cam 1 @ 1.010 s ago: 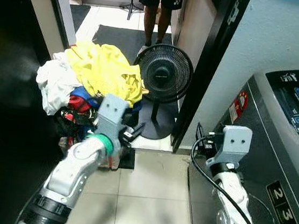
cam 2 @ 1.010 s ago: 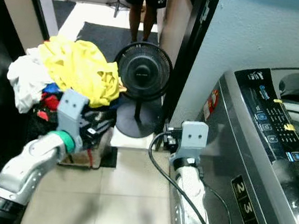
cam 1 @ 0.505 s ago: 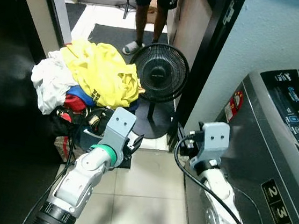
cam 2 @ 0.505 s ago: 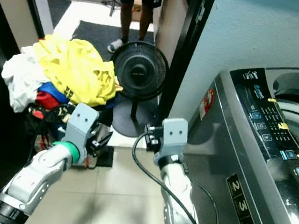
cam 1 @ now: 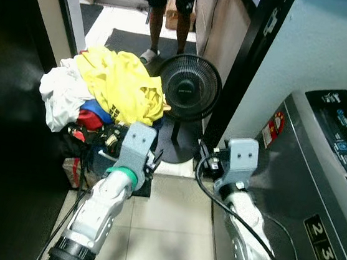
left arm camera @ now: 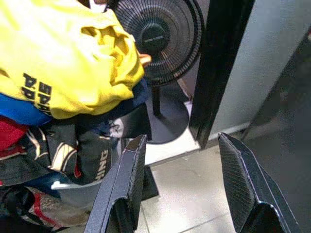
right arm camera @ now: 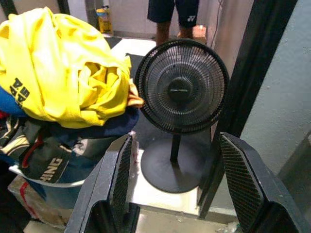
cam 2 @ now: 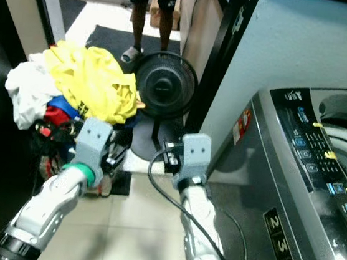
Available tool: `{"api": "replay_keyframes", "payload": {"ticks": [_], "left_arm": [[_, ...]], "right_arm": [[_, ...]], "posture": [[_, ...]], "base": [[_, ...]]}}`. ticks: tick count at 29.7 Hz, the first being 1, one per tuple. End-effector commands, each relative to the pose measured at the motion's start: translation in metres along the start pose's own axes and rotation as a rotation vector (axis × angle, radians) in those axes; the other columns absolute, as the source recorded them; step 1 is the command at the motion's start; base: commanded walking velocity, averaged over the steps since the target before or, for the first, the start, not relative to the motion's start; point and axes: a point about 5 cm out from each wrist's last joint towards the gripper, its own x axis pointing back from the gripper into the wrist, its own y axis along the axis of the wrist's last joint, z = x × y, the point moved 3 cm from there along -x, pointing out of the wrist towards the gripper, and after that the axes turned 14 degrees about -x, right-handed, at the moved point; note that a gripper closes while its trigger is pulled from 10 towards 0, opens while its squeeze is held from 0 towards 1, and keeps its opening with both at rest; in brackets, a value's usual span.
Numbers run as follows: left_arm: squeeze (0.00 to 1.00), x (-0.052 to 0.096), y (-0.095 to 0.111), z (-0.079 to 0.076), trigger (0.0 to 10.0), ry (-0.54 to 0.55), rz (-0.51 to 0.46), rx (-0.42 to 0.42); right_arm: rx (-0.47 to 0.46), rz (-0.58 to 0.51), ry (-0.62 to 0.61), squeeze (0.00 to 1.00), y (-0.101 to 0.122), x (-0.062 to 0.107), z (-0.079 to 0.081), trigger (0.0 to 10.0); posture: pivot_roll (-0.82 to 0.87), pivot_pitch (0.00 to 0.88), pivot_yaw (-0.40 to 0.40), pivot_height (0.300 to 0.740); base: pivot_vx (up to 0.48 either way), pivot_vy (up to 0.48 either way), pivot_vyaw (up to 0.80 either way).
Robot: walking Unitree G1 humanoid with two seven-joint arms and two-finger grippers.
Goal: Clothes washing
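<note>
Right side of frame, the washing machine w/ its control panel sits grey and bulky; its tub opening peeks at the far right edge. Left-center, the laundry pile, a yellow shirt on top of white, blue, red and dark items, heaps out of a basket on the floor. Just beside it, center, a black floor fan, and a person's legs at the top, back in the doorway.

Vs. a sec ago the whole view has swung a bit & both arms have drawn closer together, pointing at the pile/fan area. Left hand is wide open, nothing held, near the dark clothes low on the pile. Right hand is also spread wide & empty, aimed toward the fan and pile.

Looks like it's lining up to grab clothes; nothing picked yet, so loading hasn't begun.
</note>
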Motion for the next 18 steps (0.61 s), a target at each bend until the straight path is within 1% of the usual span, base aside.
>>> {"api": "replay_keyframes", "payload": {"ticks": [1,3,5,6,8,9,12,13,15,16,18], "left_arm": [[0.0,0.005,-0.016,0.008,10.0,0.029,0.04,0.006],[0.0,0.009,-0.022,0.023,10.0,0.075,0.046,-0.027],[0.0,0.009,-0.022,0.023,10.0,0.075,0.046,-0.027],[0.0,0.011,-0.025,0.028,10.0,0.098,0.051,-0.038],[0.0,0.013,-0.027,0.028,10.0,0.111,0.052,-0.05],[0.0,0.014,-0.027,0.029,10.0,0.114,0.045,-0.055],[0.0,0.013,-0.028,0.03,10.0,0.107,0.041,-0.052],[0.0,0.011,-0.024,0.032,10.0,0.108,0.026,-0.074],[0.0,0.011,-0.024,0.032,10.0,0.108,0.026,-0.074],[0.0,0.007,-0.019,0.046,10.0,0.146,0.017,-0.098],[0.0,0.007,-0.019,0.046,10.0,0.146,0.017,-0.098]], "right_arm": [[0.015,0.024,-0.016,0.0,-0.006,0.006,-0.007,10.0],[0.023,0.03,-0.02,0.0,-0.008,0.007,-0.01,10.0],[0.023,0.03,-0.02,0.0,-0.008,0.007,-0.01,10.0],[0.03,0.028,-0.012,0.0,-0.008,0.006,-0.01,10.0],[0.044,0.018,-0.015,0.0,-0.005,0.004,-0.012,10.0],[0.042,-0.007,-0.039,0.0,0.001,-0.001,-0.012,10.0],[0.031,-0.018,-0.054,0.0,0.003,-0.005,-0.01,10.0],[0.026,-0.022,-0.059,0.0,0.004,-0.007,-0.007,10.0],[0.026,-0.022,-0.059,0.0,0.004,-0.007,-0.007,10.0],[0.018,-0.021,-0.048,0.0,0.003,-0.009,0.001,10.0],[0.018,-0.021,-0.048,0.0,0.003,-0.009,0.001,10.0]], "posture": [[-0.03,0.12,0.005,0.74],[-0.02,0.116,0.009,0.74],[-0.02,0.116,0.009,0.74],[-0.01,0.102,0.015,0.74],[-0.02,0.088,0.021,0.74],[-0.03,0.092,0.018,0.74],[-0.02,0.077,0.026,0.74],[-0.01,0.066,0.031,0.74],[-0.01,0.066,0.031,0.74],[0.0,0.062,0.019,0.74],[0.0,0.062,0.019,0.74]], "base": [[0.0,0.0,0.0],[0.0,0.0,0.0],[0.0,0.0,0.0],[0.0,0.0,0.0],[0.0,0.0,0.0],[0.0,0.0,0.0],[0.0,0.0,0.0],[0.0,0.0,0.0],[0.0,0.0,0.0],[0.0,0.0,0.0],[0.0,0.0,0.0]]}}
